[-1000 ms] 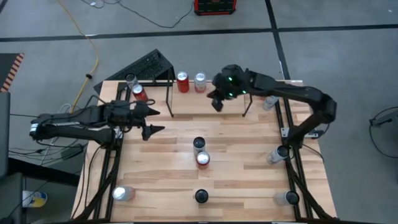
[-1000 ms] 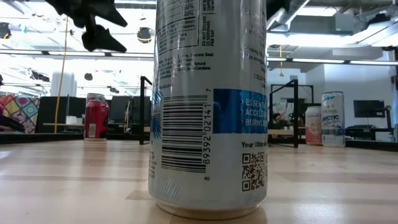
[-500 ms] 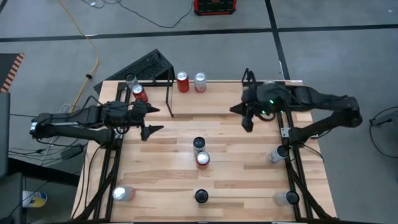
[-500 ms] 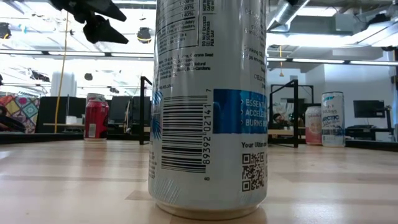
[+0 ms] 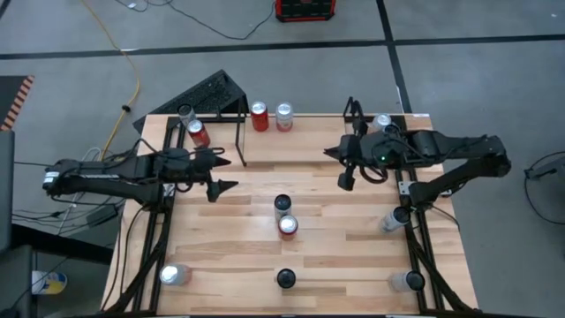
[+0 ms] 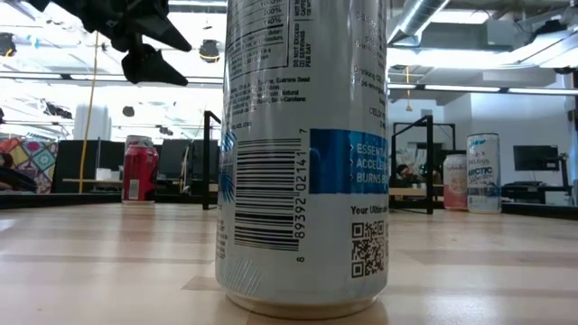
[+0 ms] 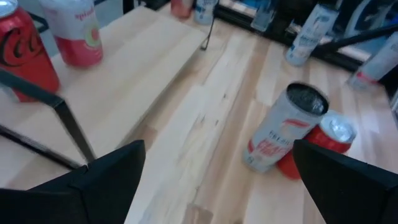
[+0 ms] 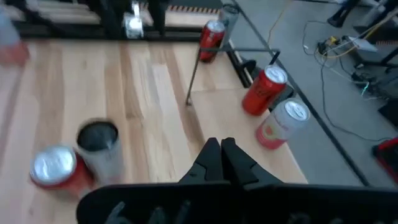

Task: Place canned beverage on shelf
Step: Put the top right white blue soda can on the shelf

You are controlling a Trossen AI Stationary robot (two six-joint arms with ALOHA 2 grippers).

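Observation:
The shelf (image 5: 242, 141), a low wooden board on thin black rods, stands at the table's far edge. A red can (image 5: 259, 117) and a white can (image 5: 283, 116) stand upright at its far side. At the table's middle a silver can (image 5: 282, 206) and a red can (image 5: 288, 226) stand upright, touching. My left gripper (image 5: 227, 172) hovers open over the table's left part, pointing at this pair (image 7: 283, 127), with nothing between its fingers. My right gripper (image 5: 340, 174) hangs shut and empty in the air near the shelf's right end; its closed fingertips (image 8: 221, 149) show in the right wrist view.
More upright cans stand around the table: at the near left (image 5: 174, 275), near middle (image 5: 284, 279), near right (image 5: 409, 281), right edge (image 5: 391, 219), and far left (image 5: 198, 132). One can (image 6: 302, 153) fills the low view. Bare wood lies between the shelf and the middle pair.
My right gripper has swung from the shelf's far middle toward the table's right edge, rising and rolling about its own axis, and has stayed shut and empty. No can has moved.

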